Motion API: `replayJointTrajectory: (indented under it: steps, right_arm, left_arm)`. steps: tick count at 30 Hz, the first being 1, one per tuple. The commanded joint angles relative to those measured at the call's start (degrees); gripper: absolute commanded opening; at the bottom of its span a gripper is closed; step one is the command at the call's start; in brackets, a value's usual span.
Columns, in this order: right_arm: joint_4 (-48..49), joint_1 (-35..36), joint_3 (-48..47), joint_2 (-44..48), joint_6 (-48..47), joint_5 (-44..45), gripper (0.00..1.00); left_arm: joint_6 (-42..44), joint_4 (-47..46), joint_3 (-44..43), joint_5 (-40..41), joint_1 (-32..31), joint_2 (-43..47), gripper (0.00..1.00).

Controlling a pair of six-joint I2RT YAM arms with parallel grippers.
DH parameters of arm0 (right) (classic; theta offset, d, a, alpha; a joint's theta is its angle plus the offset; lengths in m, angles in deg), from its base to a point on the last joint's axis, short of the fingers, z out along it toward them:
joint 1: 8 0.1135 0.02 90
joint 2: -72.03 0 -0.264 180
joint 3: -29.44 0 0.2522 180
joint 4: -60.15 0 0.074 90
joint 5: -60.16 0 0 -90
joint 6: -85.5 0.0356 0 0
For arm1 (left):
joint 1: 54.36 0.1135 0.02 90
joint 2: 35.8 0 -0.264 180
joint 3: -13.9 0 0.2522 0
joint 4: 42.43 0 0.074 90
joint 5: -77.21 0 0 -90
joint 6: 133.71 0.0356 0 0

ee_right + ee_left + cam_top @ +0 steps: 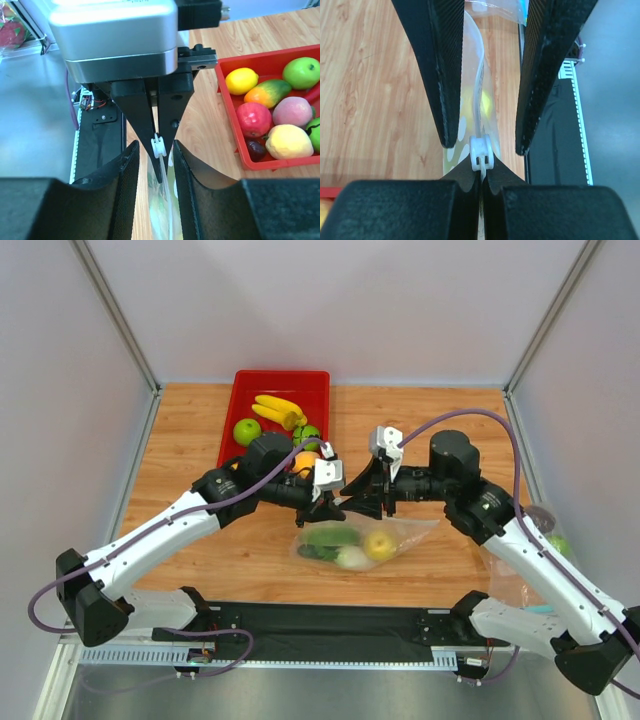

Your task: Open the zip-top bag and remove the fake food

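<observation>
The left gripper [481, 174] is pinched shut on the white slider [481, 154] at the top seam of the zip-top bag [405, 530]. The right gripper [155, 146] straddles that seam just beside the slider, jaws apart, holding nothing. To open cleanly, the right should clamp the bag's edge first, then the left draw the slider straight along the seam. The fake food [352, 543] sits inside the bag, far from the seam.

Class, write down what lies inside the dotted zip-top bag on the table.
Inside the zip-top bag: a dark green cucumber, a white vegetable, a pale yellow fruit. Whatever lies beneath them is covered.
</observation>
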Motion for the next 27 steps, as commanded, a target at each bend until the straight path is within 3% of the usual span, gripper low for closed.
replayJointTrajectory:
  steps: [1,13,21,27]
  right_arm:
    - [0.9,1.2,-2.6,-1.2,-1.5,1.1,0.35]
    - [-1.9,2.1,-3.8,-3.2,-2.5,-0.5,0.26]
    - [-2.8,2.2,-3.8,-3.4,-3.1,-1.2,0.04]
    - [-2.8,2.4,-3.5,-3.4,-3.1,-1.2,0.00]
  left_arm:
    - [2.0,0.4,-2.6,-3.1,0.1,0.5,0.00]
    - [2.2,1.1,-2.6,-1.9,0.1,1.0,0.00]
    - [2.0,0.1,-1.7,0.7,0.1,2.2,0.00]
    - [0.8,-4.0,0.9,5.8,0.1,5.1,0.00]
